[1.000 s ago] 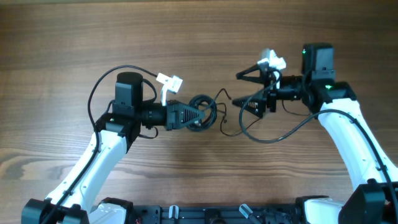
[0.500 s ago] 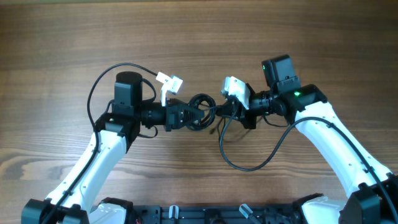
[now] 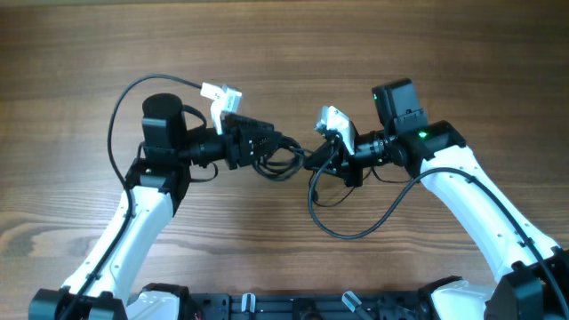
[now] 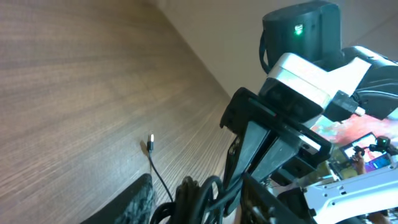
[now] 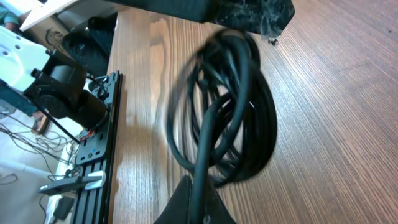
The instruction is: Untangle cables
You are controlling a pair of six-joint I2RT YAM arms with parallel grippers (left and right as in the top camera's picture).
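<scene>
Sitting between the 2 grippers, the black cable coil [image 3: 283, 162] is near the middle of the table [image 3: 284, 53] in the overhead view; whether it is lifted off the wood is hard to tell. The left gripper [image 3: 265, 148] reaches in from 9 o'clock, its jaws opening around the coil's loops. The right gripper [image 3: 320, 160] reaches in from 3 o'clock, jaws clenched on 1 strand leading out of the coil, which is blurred in the right wrist view. A thin lead ending in a small plug [image 4: 151, 144] lies on the table beyond the left fingers [image 4: 142, 199].
</scene>
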